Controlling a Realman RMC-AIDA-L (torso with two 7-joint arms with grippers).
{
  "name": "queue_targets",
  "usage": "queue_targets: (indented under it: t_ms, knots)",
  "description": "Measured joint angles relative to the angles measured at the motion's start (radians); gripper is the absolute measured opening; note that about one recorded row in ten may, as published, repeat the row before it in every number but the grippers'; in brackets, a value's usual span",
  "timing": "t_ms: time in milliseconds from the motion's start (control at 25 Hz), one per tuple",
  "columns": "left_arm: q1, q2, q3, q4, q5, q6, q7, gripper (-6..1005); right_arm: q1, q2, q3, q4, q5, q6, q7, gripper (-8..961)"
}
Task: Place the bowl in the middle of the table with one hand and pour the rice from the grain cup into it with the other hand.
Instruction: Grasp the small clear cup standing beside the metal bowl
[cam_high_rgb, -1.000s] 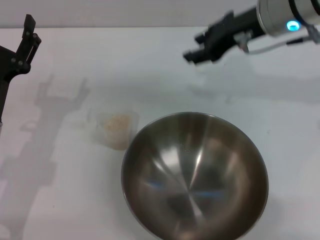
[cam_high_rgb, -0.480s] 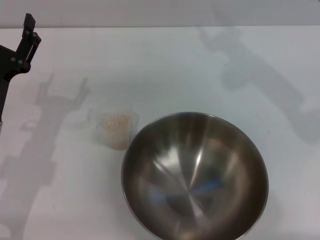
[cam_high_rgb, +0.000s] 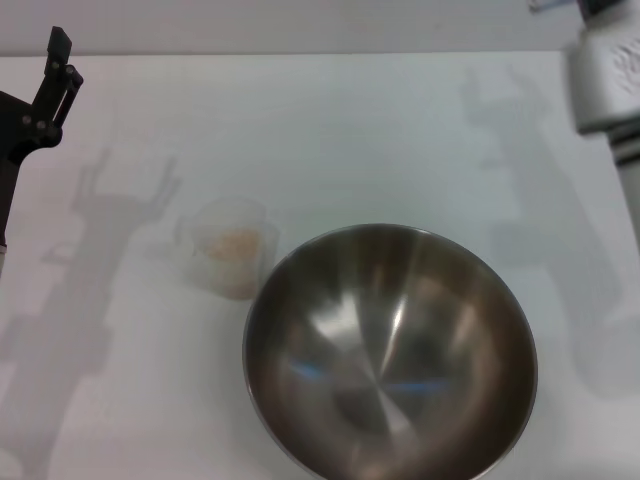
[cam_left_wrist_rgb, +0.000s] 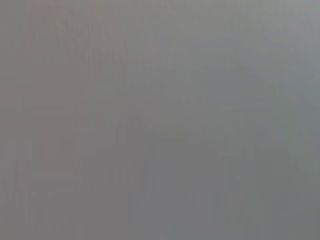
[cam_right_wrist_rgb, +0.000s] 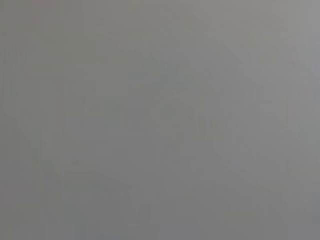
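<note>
The bowl (cam_high_rgb: 390, 350), large, shiny and empty, stands on the white table (cam_high_rgb: 330, 130) at the near middle. The grain cup (cam_high_rgb: 230, 250), translucent plastic, stands upright just to the left of the bowl's rim with a small heap of rice (cam_high_rgb: 235, 245) in it. My left gripper (cam_high_rgb: 55, 60) is at the far left edge, well away from the cup and holding nothing; its shadow on the table shows two prongs apart. Of my right arm only a grey link (cam_high_rgb: 605, 80) shows at the top right; its gripper is out of view. Both wrist views show only plain grey.
The arms cast shadows on the tabletop left of the cup and right of the bowl. The table's far edge (cam_high_rgb: 300, 54) runs along the top.
My right arm has drawn back from over the far middle of the table to the top right corner, taking its gripper out of view. The bowl, cup and left arm have not moved.
</note>
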Motion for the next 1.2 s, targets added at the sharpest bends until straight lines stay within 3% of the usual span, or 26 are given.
queue_targets:
  t_ms: [40, 120, 160, 240, 280, 400, 520, 640, 760, 920, 1200]
  knots:
    - [0.001, 0.0, 0.001, 0.0, 0.0, 0.0, -0.002, 746, 0.0, 0.0, 0.0, 0.0, 0.0, 0.0, 0.0, 492]
    - [0.004, 0.001, 0.001, -0.001, 0.002, 0.001, -0.014, 745, 0.008, -0.002, 0.007, 0.102, 0.006, -0.065, 0.179, 492]
    - [0.005, 0.002, 0.002, -0.001, 0.002, 0.002, -0.023, 744, 0.015, -0.005, 0.026, 0.201, 0.01, -0.105, 0.373, 492]
    - [0.013, 0.004, 0.003, 0.002, 0.003, 0.013, -0.074, 743, 0.02, -0.006, 0.036, 0.248, 0.009, -0.116, 0.445, 492]
    - [0.024, 0.004, 0.007, 0.006, 0.003, 0.027, -0.114, 743, 0.028, -0.008, 0.06, 0.345, 0.01, -0.139, 0.569, 492]
    - [0.045, 0.005, 0.024, 0.005, 0.003, 0.039, -0.148, 741, 0.031, -0.009, 0.089, 0.418, 0.011, -0.155, 0.642, 492]
    - [0.066, 0.006, 0.055, 0.003, 0.003, 0.042, -0.17, 739, 0.031, -0.01, 0.119, 0.471, 0.012, -0.156, 0.661, 492]
    - [0.097, 0.006, 0.145, 0.011, 0.004, 0.036, -0.181, 737, 0.039, -0.012, 0.13, 0.493, 0.012, -0.15, 0.658, 492]
    - [0.097, 0.006, 0.145, 0.011, 0.004, 0.036, -0.181, 736, 0.056, -0.015, 0.138, 0.511, 0.007, -0.148, 0.657, 492]
    - [0.156, 0.006, 0.269, 0.023, 0.005, 0.013, -0.183, 734, 0.072, -0.016, 0.134, 0.538, 0.004, -0.148, 0.656, 492]
    - [0.166, 0.001, 0.32, 0.014, 0.004, -0.088, -0.173, 730, 0.095, -0.015, 0.128, 0.567, 0.0, -0.148, 0.641, 492]
